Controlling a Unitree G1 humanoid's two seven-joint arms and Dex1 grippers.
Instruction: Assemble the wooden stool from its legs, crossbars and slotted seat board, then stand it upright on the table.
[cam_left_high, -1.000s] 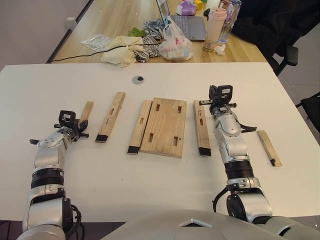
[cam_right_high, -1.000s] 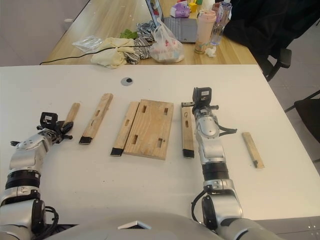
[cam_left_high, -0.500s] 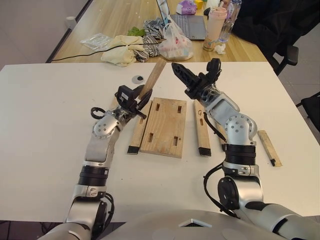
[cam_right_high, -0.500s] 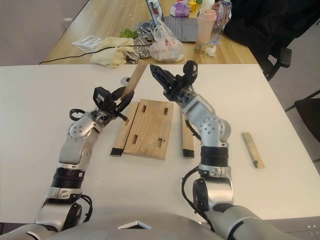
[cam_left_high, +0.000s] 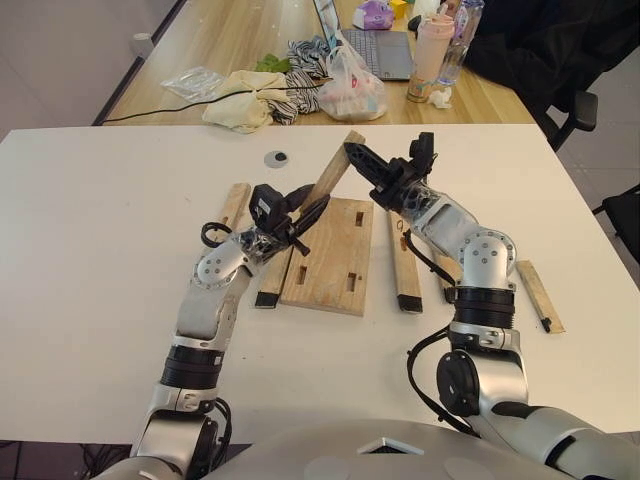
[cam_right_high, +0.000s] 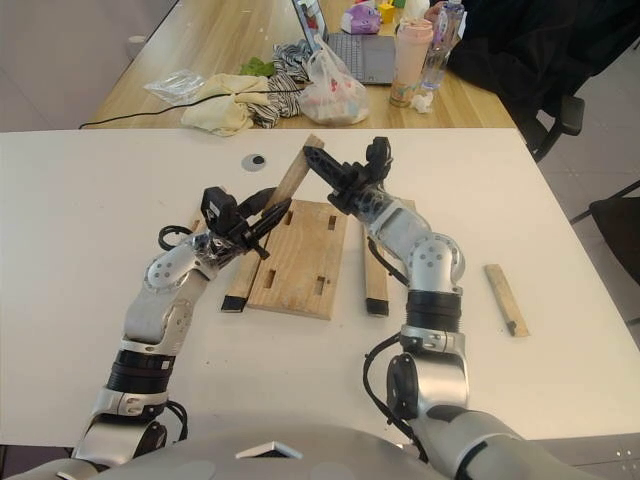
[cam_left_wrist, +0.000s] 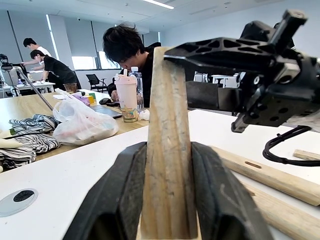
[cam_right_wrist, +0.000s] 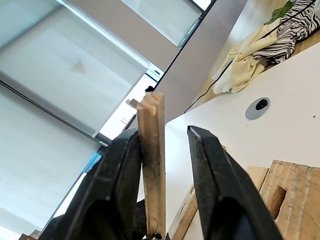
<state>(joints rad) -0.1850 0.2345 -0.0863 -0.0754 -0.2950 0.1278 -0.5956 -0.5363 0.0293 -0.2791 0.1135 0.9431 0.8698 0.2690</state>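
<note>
My left gripper (cam_left_high: 305, 222) is shut on the lower part of a short wooden crossbar (cam_left_high: 330, 180), which slants up over the slotted seat board (cam_left_high: 335, 262). In the left wrist view both fingers (cam_left_wrist: 122, 200) press the crossbar (cam_left_wrist: 167, 150). My right gripper (cam_left_high: 356, 156) is open and straddles the crossbar's top end. In the right wrist view one finger (cam_right_wrist: 117, 185) touches the crossbar (cam_right_wrist: 152, 150) and the other stands apart. Two legs lie flat beside the board, one on its left (cam_left_high: 272, 272) and one on its right (cam_left_high: 403, 265).
A short crossbar (cam_left_high: 535, 295) lies at the right of the white table and a leg lies by my left arm. A round grommet (cam_left_high: 277, 158) sits behind the board. A second table (cam_left_high: 200, 40) behind holds bags, cloths, a laptop and bottles.
Both arms have risen from the table. My left gripper picked up the crossbar and carried it right, over the board. My right gripper has come in around its top end.
</note>
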